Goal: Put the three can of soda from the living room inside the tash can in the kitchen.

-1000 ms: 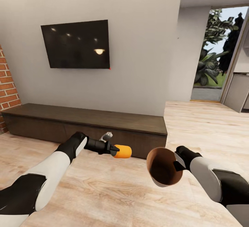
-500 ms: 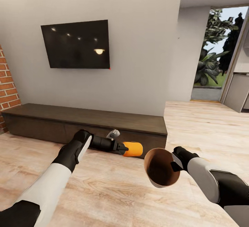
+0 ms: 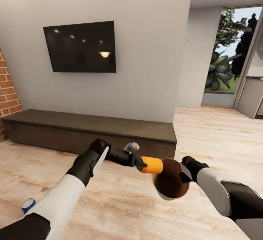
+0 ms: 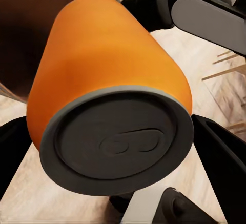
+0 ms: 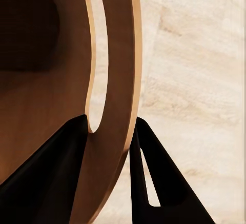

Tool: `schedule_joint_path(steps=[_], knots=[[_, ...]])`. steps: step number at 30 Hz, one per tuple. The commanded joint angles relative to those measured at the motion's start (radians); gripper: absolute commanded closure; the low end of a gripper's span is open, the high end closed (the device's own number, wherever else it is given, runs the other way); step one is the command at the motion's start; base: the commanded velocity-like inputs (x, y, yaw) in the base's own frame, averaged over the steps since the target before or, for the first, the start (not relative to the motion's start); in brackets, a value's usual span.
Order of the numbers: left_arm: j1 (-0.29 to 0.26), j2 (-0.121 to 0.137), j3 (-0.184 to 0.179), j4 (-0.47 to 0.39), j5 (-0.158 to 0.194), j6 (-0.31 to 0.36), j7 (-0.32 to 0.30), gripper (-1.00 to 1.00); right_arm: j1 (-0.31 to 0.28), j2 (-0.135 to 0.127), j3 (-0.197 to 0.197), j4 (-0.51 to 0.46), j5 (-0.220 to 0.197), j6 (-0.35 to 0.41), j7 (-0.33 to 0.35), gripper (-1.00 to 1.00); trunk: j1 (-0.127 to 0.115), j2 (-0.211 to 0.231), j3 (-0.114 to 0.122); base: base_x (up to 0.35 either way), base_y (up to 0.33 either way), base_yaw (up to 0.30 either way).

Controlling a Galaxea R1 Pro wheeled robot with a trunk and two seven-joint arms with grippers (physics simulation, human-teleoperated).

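Fingers (image 3: 140, 164) gripping orange can (image 3: 152, 165), trash can (image 3: 171, 192), wood floor (image 3: 120, 199), TV (image 3: 80, 47)

I see a big grey wall (image 3: 146, 49) with a black TV (image 3: 80, 46) on it. Under the TV sits a long dark brown bench (image 3: 91, 128). Red bricks (image 3: 8, 90) show at the left. The wood floor (image 3: 212, 130) looks pale. Green plants (image 3: 224, 49) show through an open doorway.

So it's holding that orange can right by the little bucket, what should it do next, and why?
Probably ease the left gripper a little further toward the trash can, then let go. The orange can lies sideways with its far end just at the bucket's rim, not yet inside, and the right gripper holds the bucket tilted, its brown mouth facing the can.
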Motion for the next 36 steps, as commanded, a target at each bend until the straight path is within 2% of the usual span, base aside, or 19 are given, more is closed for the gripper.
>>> schedule_joint_path(steps=[1,9,16,22,30,36], knots=[[0.000,-0.001,-0.004,0.001,0.000,0.000,0.000,1.00,0.000,0.000,-0.009,-0.001,-0.001,-0.001,0.002,1.00,0.000,0.000,0.000,0.000,0.000,0.000],[0.000,-0.006,-0.020,0.009,-0.002,0.000,0.011,1.00,0.004,0.000,-0.009,-0.001,-0.001,-0.001,0.002,1.00,0.000,0.000,0.000,0.000,0.000,0.000],[0.000,-0.026,-0.024,0.010,-0.002,0.000,0.035,1.00,0.005,0.001,-0.009,-0.001,-0.001,-0.001,0.002,1.00,0.000,0.000,0.000,0.000,0.000,0.000],[-0.002,-0.032,-0.026,0.013,-0.003,0.000,0.057,1.00,0.006,0.002,-0.009,-0.001,0.000,-0.002,0.002,1.00,0.000,0.000,0.000,0.000,0.000,0.000],[-0.013,-0.034,-0.027,0.105,0.000,0.000,0.061,1.00,0.007,0.002,-0.009,-0.001,0.000,-0.002,0.002,1.00,0.000,0.000,0.000,0.000,0.000,0.000],[-0.019,-0.046,-0.028,0.121,0.005,0.000,0.062,1.00,0.012,0.003,-0.007,-0.001,0.000,-0.002,0.003,1.00,0.000,0.000,0.000,0.000,0.000,0.000]])
